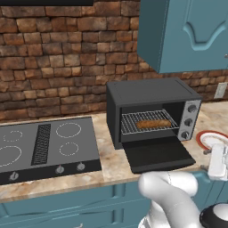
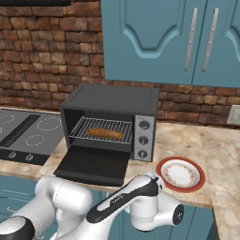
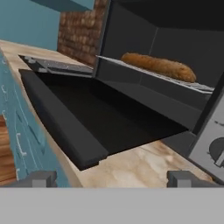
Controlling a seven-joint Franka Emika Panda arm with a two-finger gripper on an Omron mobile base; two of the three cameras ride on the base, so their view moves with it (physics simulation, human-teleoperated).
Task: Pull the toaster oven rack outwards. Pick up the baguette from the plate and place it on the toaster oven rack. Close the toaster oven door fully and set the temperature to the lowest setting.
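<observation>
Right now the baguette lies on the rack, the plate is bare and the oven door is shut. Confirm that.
Not quite: the door hangs open, folded down flat in front of the toaster oven, as the right base view shows. The baguette does lie on the rack, and the plate is bare.

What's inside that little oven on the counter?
Inside the toaster oven a baguette lies on the wire rack, with the door folded down flat. The oven floor beneath the rack is too dark to make out.

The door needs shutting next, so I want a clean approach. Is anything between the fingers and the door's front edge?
Nothing visible does. In the hand view the open gripper faces the lowered door across bare counter. The baguette already lies on the rack, and the plate sits off to the side.
</observation>
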